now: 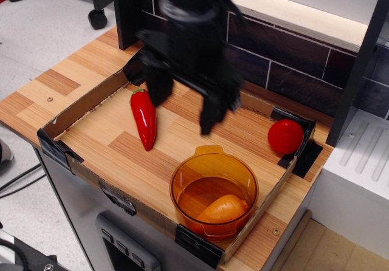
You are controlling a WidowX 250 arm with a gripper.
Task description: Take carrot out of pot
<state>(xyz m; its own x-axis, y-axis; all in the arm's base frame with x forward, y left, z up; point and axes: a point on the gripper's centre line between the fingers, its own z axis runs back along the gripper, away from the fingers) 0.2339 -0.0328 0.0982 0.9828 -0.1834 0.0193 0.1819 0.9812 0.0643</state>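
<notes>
Inside the pot [214,193], against the wall nearest the camera, the carrot [223,209] lies on its side on the pot floor. Its orange body shows through the translucent amber wall, and nothing touches it.

The pot stands in the near right corner of a shallow cardboard tray [80,106] set on a wooden counter [44,89]. The pot's small tab handle sits on the rim at the far side, away from the camera.

Above and behind the pot, toward the far left of it, the gripper [184,108] hangs in the air with its two dark fingers spread wide apart and nothing between them. The image of the gripper is motion-blurred, so fine detail of the fingers cannot be read. The right-hand finger tip in the picture is just beyond the pot's handle and clear of the rim; the gripper does not reach into the pot.

Left of the pot, well apart from it, a red pepper [143,119] lies flat on the tray floor. Behind the pot to the right, a red tomato [285,137] rests in the far right corner of the tray.
</notes>
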